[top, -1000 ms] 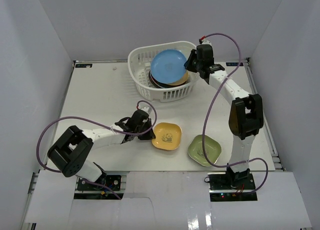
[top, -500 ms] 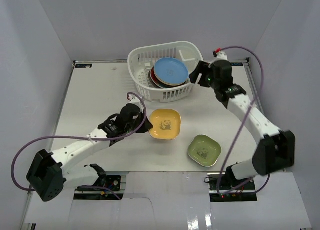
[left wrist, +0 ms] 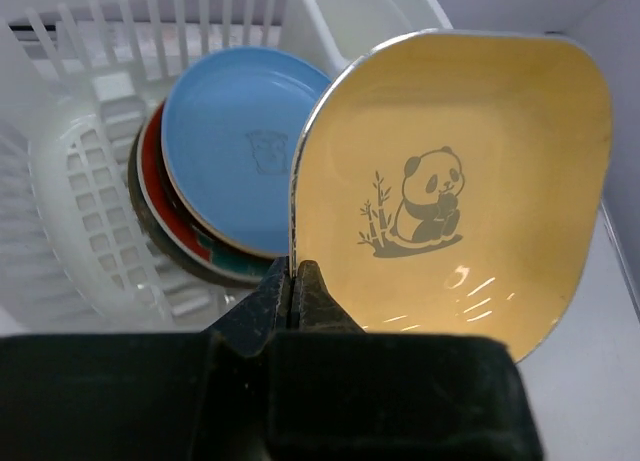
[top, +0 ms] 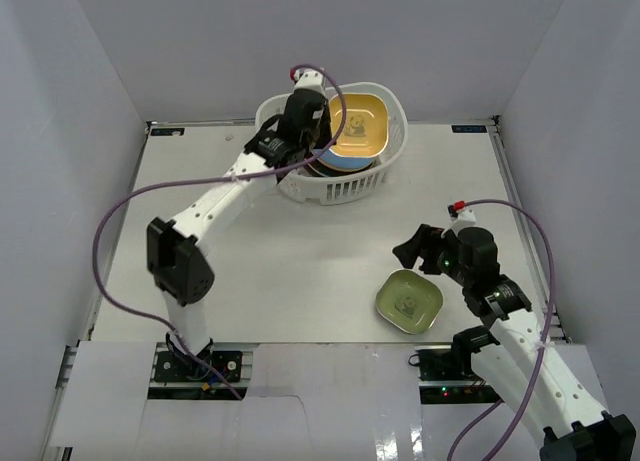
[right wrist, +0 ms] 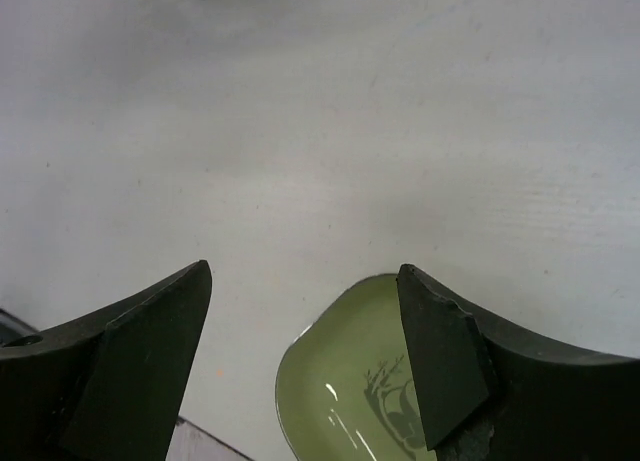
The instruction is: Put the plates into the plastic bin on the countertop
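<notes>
The yellow plate [left wrist: 460, 181] is gripped by its rim in the closed left claw [left wrist: 292, 281] and held tilted above the stacked plates [left wrist: 225, 151] inside the plastic bin [top: 340, 186]. The green plate [top: 409, 301] lies on the bench [top: 250, 251], well apart from the bin on its near side. It sits just below the spread-open right claw [right wrist: 305, 281], the nearer one.

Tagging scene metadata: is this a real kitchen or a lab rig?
Most likely a lab test cell, not a kitchen: plain white walls box in a white table, two robot arms are bolted at its near edge, and the props are small plates and a white plastic basket.
</notes>
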`<state>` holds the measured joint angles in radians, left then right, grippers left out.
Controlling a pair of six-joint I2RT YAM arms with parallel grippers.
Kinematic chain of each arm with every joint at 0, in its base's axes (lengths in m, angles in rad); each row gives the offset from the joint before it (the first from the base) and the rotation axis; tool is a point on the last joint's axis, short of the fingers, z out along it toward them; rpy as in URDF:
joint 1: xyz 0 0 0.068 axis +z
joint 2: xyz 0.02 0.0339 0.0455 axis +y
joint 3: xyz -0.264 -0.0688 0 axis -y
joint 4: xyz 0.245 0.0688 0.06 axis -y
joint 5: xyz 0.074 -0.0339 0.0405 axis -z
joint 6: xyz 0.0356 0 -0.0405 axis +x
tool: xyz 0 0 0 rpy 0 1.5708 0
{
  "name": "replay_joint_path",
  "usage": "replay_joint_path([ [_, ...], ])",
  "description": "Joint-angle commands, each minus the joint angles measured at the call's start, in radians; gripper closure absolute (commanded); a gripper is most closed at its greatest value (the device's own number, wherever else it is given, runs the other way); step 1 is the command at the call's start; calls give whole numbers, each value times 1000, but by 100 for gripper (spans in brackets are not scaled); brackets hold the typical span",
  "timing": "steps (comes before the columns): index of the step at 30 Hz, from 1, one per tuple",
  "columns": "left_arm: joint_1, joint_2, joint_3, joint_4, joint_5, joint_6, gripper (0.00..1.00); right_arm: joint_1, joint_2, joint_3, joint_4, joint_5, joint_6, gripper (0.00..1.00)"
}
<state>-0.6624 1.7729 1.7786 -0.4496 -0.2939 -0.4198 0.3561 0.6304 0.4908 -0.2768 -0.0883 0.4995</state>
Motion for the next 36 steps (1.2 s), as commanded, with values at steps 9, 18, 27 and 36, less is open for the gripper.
replay_joint_path([
  [9,133,541,669,-209,-59,98,100,115,-40,-129,-107,-183,-39,9],
  [18,147,600,643,-147,-4,107,38,389,170,-72,-64,80,3,7],
  [27,147,197,387,-106,194,29,15,724,445,72,-139,392,92,12],
  [36,126,-611,-416,14,383,-10,13,860,611,248,-360,673,171,92],
])
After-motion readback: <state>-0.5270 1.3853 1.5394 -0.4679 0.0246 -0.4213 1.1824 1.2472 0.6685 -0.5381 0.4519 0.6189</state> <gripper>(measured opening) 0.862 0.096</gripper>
